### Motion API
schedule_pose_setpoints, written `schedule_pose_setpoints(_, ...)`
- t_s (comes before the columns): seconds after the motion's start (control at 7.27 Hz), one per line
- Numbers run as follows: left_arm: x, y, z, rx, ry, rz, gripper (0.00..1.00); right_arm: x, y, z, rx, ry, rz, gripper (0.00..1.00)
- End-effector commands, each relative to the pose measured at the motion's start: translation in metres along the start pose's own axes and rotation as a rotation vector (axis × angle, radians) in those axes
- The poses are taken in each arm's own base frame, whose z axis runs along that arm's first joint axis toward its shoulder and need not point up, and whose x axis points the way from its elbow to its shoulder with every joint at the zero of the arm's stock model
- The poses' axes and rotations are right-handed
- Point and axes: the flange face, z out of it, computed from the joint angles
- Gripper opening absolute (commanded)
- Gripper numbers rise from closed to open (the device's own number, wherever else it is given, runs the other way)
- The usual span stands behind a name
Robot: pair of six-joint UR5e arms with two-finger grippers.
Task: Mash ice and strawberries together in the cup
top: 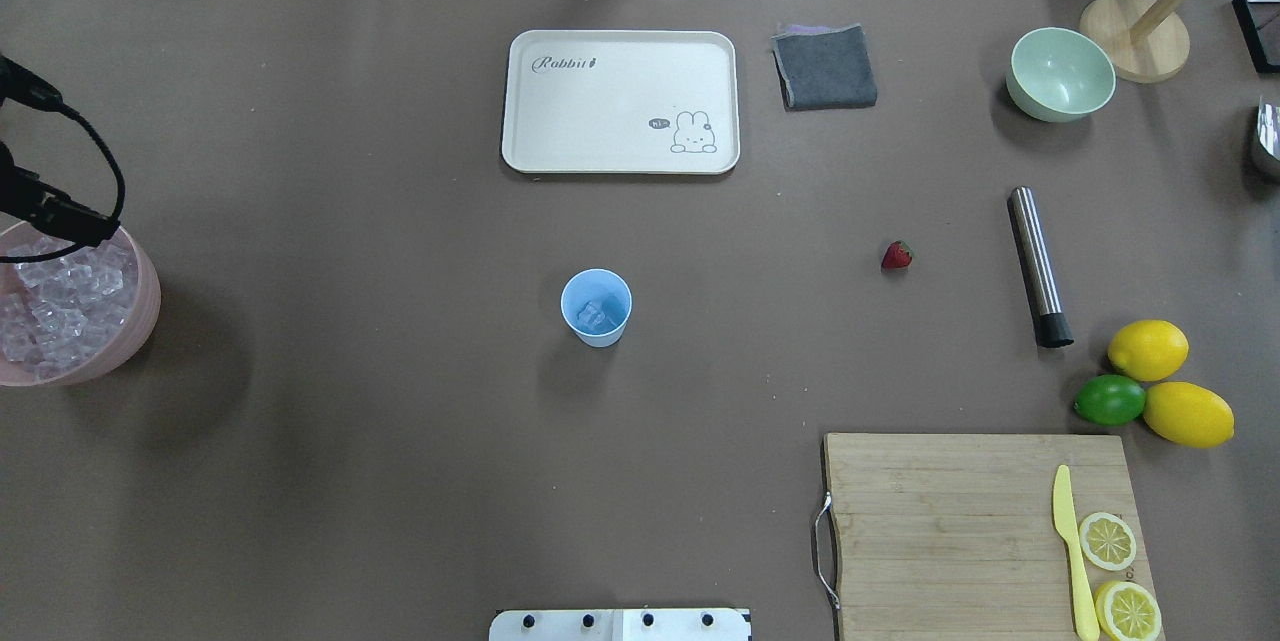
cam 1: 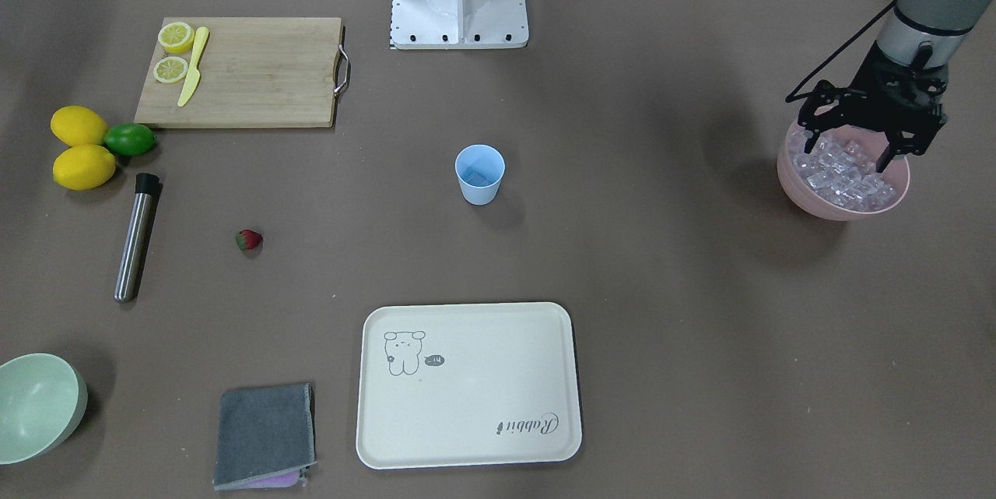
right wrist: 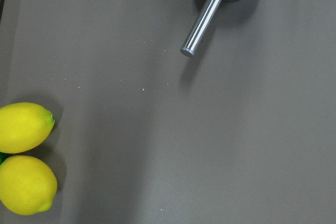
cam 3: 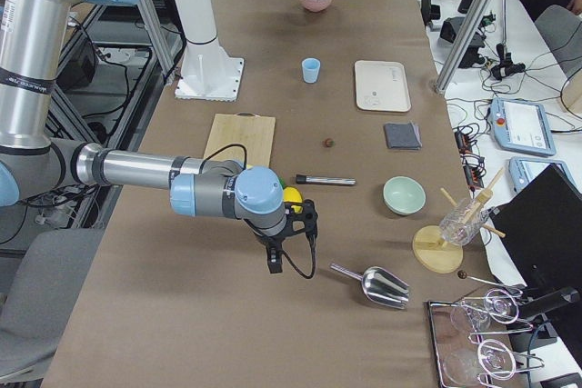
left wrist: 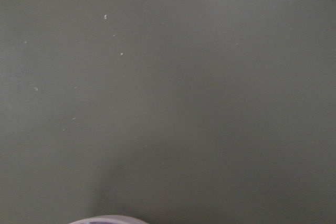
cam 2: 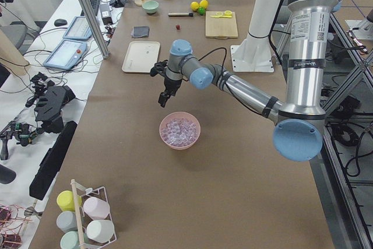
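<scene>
Fingers (cam 1: 888,152) of the left gripper (cam 1: 846,158) are spread wide apart. They hold nothing. The gripper points down and hangs beside the pink bowl (cam 1: 844,211). From the side it looks a little higher than the bowl, not touching it.

The ice (cam 1: 844,176) lies to one side of those open fingers, heaped in the pink bowl. So I think the next move is a short move over and down to pinch one cube. The cubes are small, glassy and probably slippery, so one could pop out of the fingers.

The cup (cam 1: 479,172) stands upright in the middle of the table, well apart from the bowl, toward the robot's right. A few clear cubes lie in the bottom of it.

The strawberry (cam 1: 249,240) lies on the bare table past the cup, on the robot's right side. A metal stick with a black end (cam 1: 138,237) lies near it, its long way running from the robot's side to the far side.

The right gripper (cam 3: 273,265) is the nearer one to the strawberry. It hangs over the table close to the lemons (right wrist: 23,127) and a metal scoop (cam 3: 382,286). I cannot tell if it is open or closed.
</scene>
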Motion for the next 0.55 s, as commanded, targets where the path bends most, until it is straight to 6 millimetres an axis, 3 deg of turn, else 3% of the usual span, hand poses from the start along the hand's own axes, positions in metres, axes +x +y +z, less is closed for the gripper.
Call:
schedule_pose_setpoints(0.0, -0.017, 0.025, 0.014, 0.03, -0.002, 0.046, 0.97, 0.0, -0.001, 0.0, 0.001, 0.001, -0.002, 1.0)
schedule_pose_setpoints(0.28, -0.024, 0.041, 0.025, 0.023, 0.0, 0.05, 0.97, -0.001, 0.0, 0.0, 0.001, -0.001, -0.002, 1.0)
schedule_pose_setpoints(0.41, -0.022, 0.045, 0.049, 0.009, -0.013, 0.07, 0.97, -0.001, 0.0, 0.0, 0.001, -0.001, -0.004, 1.0)
